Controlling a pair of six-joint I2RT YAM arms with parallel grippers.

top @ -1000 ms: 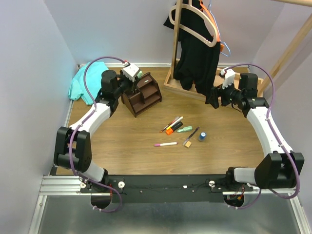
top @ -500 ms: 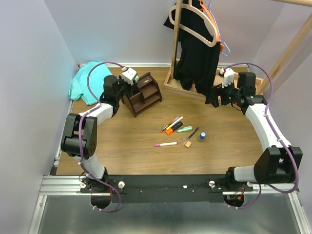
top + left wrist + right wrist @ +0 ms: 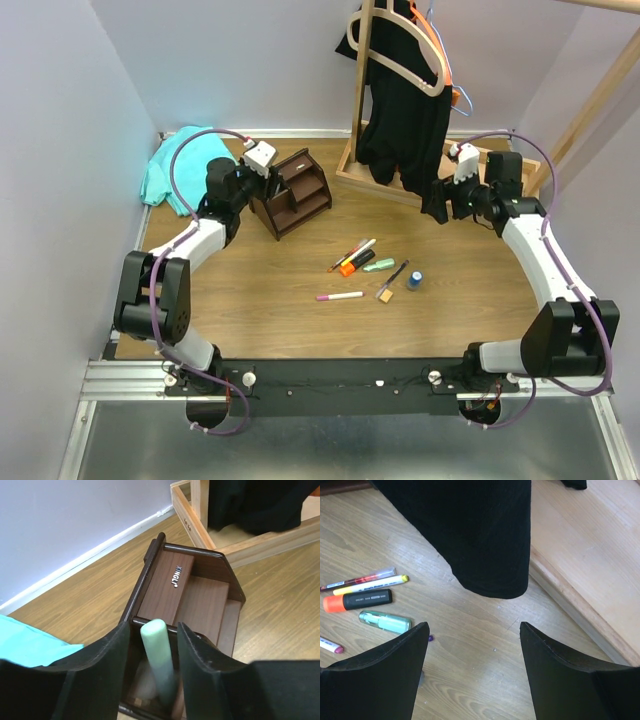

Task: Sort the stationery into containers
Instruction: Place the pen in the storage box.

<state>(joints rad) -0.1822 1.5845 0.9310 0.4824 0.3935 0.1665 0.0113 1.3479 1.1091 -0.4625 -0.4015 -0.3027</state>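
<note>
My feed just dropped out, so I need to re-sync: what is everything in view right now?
Desk organizer: one, dark brown, far left of the table.
Green marker: one, pale, upright in the organizer's slot.
Pink marker: one, mid-table.
Orange marker: one, black body, mid-table.
Yellow marker: one, beside the orange.
Second green marker: one, pale, beside the orange.
Reddish pen: one, thin, beside the yellow.
Dark pen: one, thin, mid-table.
Tan block: one, by the dark pen's near end.
Blue cylinder: one, right of the block.
Cloth: one, teal, far-left corner.
Garment: one, black, hanging over a wooden base.
Left gripper: black, open, astride the green marker.
Right gripper: black, open, empty, near the garment.
</note>
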